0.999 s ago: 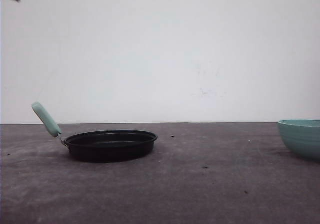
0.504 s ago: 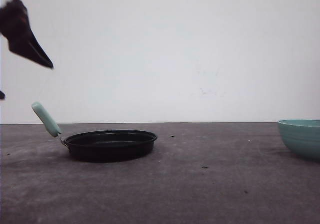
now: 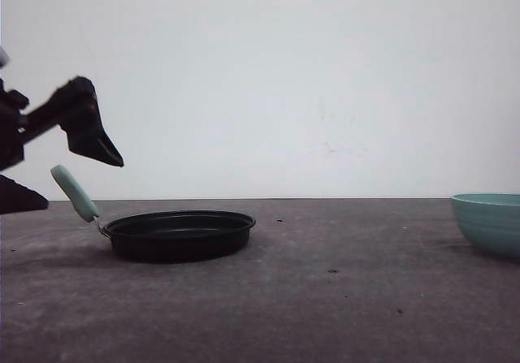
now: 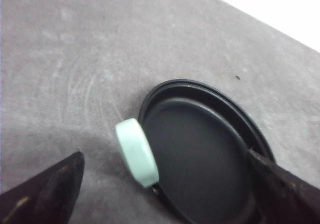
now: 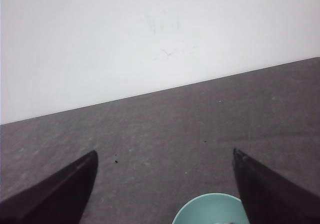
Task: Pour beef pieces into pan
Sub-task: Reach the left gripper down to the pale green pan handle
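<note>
Pan sits empty under the spread left pincer.

Bare test bench: grey tabletop, blank white wall.

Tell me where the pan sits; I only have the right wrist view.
Observer: In the front view the pan sits on the left part of the table, far from the teal bowl at the right edge.
Operator: Report what's in it.
Observer: Nothing that I can see; the left wrist view shows its black inside bare.
Operator: Give me the left gripper.
Observer: The left gripper is open, above the pan's mint-green handle and not touching it.
</note>
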{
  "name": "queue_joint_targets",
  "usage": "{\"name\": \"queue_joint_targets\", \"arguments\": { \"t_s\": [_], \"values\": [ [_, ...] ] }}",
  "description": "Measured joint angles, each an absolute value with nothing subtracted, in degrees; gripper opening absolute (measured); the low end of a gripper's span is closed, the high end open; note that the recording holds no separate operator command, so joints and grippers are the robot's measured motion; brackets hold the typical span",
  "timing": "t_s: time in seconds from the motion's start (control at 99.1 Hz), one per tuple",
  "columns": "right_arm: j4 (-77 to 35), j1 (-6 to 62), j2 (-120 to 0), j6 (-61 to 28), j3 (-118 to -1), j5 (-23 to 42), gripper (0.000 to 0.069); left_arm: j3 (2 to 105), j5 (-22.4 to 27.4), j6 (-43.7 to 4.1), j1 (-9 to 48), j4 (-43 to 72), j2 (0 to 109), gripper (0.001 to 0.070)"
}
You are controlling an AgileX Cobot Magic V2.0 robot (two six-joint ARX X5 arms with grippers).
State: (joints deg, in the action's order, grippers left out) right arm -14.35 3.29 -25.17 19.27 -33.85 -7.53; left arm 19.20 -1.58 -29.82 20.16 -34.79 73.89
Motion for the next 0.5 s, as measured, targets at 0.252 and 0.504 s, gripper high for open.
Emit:
{"name": "queue_joint_targets", "arguments": {
  "t_s": [0.252,0.504],
  "values": [
    [-14.4,3.5,-25.2,18.3,-33.8,-7.5,0.0534,19.2,-2.4,-29.8,20.1,-41.1,79.5,0.0386],
    [-14.5,3.7,-25.2,17.9,-33.8,-7.4,0.0534,19.4,-3.4,-29.8,20.1,-41.7,81.1,0.0132]
  ]
}}
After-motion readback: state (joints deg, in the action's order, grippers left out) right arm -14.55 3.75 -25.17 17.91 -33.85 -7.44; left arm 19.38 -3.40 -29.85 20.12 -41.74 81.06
